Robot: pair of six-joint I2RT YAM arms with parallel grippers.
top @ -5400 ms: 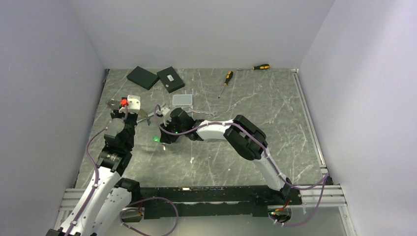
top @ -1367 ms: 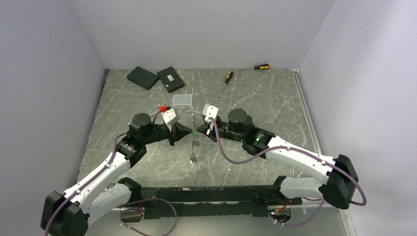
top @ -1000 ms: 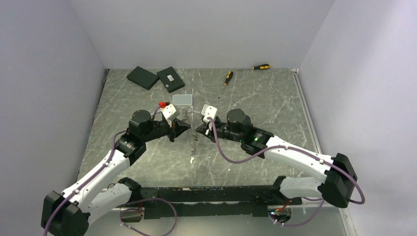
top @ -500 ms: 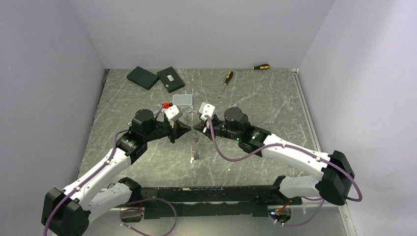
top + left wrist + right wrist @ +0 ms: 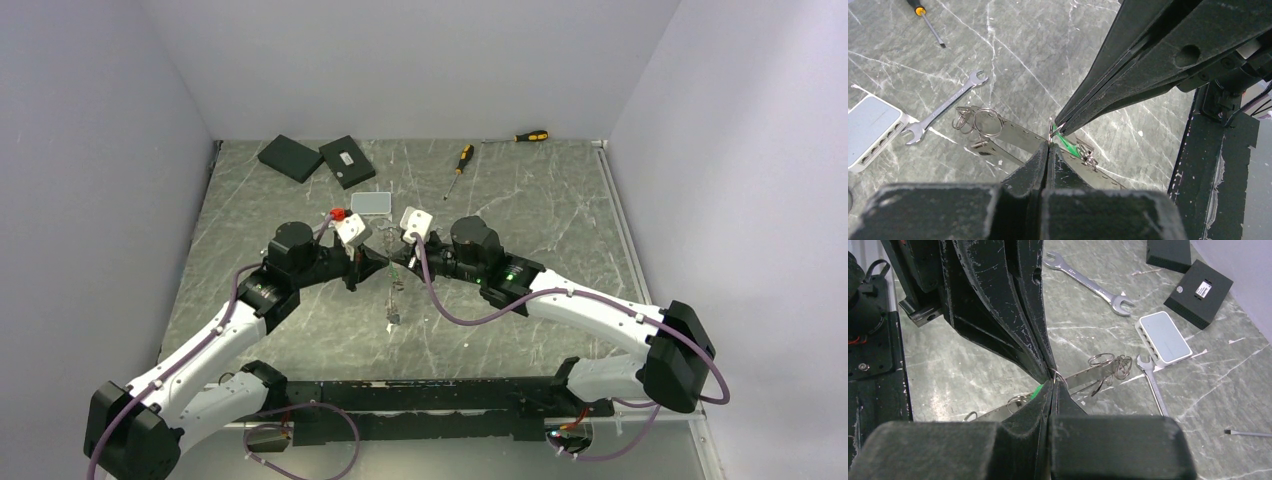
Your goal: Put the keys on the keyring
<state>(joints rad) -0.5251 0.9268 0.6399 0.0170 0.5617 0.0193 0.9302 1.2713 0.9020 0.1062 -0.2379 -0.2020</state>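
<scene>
The two arms rise from their bases at the near edge of the table (image 5: 560, 250) and lean inward, meeting tip to tip on the near side of the white box (image 5: 371, 202), a little to its right.

The left gripper (image 5: 1048, 146) has its fingers pressed fully together, and so does the right gripper (image 5: 1051, 383). The two points come nose to nose. Pinched where they touch is the keyring (image 5: 1053, 129). Only a small arc of thin silvery wire shows between the black tips, and each gripper has hold of it.

Just under that pinch is a bright green tag (image 5: 1066, 142), and beside it, on the side away from the white box, lie the keys (image 5: 1087, 157) as a tiny metal cluster. Whether any of them hangs on the held wire cannot be told.

Below the tips two flat, perforated metal strips (image 5: 1015, 137) run along the table towards the white box. At their end nearest the box sits a bunch of loose wire rings (image 5: 987, 122).

A silver wrench (image 5: 943, 108) lies just beside those rings, one of its ends close to the white box. A second wrench (image 5: 1087, 281) lies left of the box and nearer than it, past the left gripper's fingers.

Beyond the white box and to its left sit two black boxes (image 5: 290, 157), side by side. Beyond it to the right lies a yellow-and-black screwdriver (image 5: 459, 158). Another screwdriver (image 5: 531, 136) lies further right, against the back wall.
</scene>
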